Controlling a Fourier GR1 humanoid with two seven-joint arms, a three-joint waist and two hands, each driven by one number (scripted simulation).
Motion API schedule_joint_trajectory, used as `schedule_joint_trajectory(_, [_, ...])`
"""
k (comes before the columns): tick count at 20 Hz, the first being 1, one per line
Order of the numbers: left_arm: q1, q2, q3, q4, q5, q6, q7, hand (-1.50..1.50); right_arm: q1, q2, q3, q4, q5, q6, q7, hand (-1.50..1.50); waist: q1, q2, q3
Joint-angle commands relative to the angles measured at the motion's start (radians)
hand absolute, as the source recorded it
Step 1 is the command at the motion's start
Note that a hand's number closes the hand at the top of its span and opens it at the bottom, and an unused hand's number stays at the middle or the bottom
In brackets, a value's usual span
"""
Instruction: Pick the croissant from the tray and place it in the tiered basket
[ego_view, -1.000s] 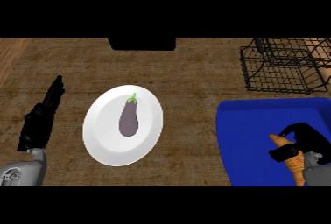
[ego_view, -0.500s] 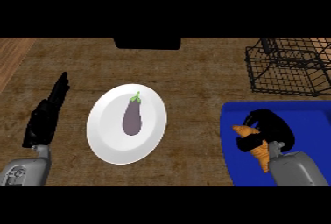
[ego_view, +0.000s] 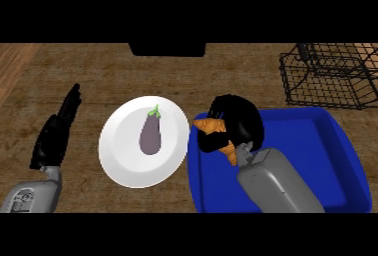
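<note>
We see the croissant (ego_view: 214, 128) held in the right hand (ego_view: 238, 120), whose black fingers curl round it and hide most of it; only its orange tips show, 1 poking out toward the plate and the other running down beside the wrist. The hand and croissant sit over the upper left corner of the blue tray (ego_view: 336, 150), right at the tray's left rim, and we cannot tell whether the croissant touches the tray or is lifted clear of it. The grey right forearm (ego_view: 279, 184) comes up from the lower edge across the tray's floor.

Just beside the tray, on its left, lies a white plate (ego_view: 118, 160) with 1 purple eggplant (ego_view: 150, 135) on it, green stem pointing away from us. The croissant's nearer tip comes close to the plate's right rim.

The tiered basket (ego_view: 328, 75), a black wire frame, stands at the upper right of the wooden counter (ego_view: 88, 65), beyond the tray's far edge and well apart from the hand.

At the left of the view our left hand (ego_view: 57, 132) rests open, fingers straight and pointing away, holding nothing, near the plate's left side but not touching it
</note>
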Motion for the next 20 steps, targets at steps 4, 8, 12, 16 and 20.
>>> schedule_joint_trajectory(4, [-0.029, 0.020, 0.036, 0.058, 0.004, 0.000, -0.036, 0.00, -0.160, -0.005, -0.056, -0.117, 0.155, -0.145, 0.016, 1.50, -0.030, -0.002, -0.001])
schedule_joint_trajectory(8, [0.017, 0.031, 0.044, 0.006, 0.014, -0.019, -0.023, 0.00, -0.233, -0.055, -0.146, -0.203, 0.153, -0.087, 0.047, 1.50, -0.025, -0.004, 0.000])
schedule_joint_trajectory(12, [-0.020, 0.013, 0.036, 0.056, 0.001, -0.008, -0.025, 0.00, -0.356, -0.129, -0.177, -0.229, 0.213, 0.060, 0.140, 1.50, -0.033, -0.004, -0.001])
schedule_joint_trajectory(16, [0.003, -0.006, 0.020, 0.013, -0.013, 0.001, -0.002, 0.00, -0.411, -0.225, -0.286, -0.116, 0.142, 0.137, 0.021, 1.50, -0.024, -0.001, 0.000])
schedule_joint_trajectory(20, [0.029, 0.014, 0.053, 0.007, 0.018, -0.029, -0.046, 0.00, -0.436, -0.251, -0.421, -0.051, 0.048, 0.110, -0.073, 1.50, -0.017, 0.000, 0.000])
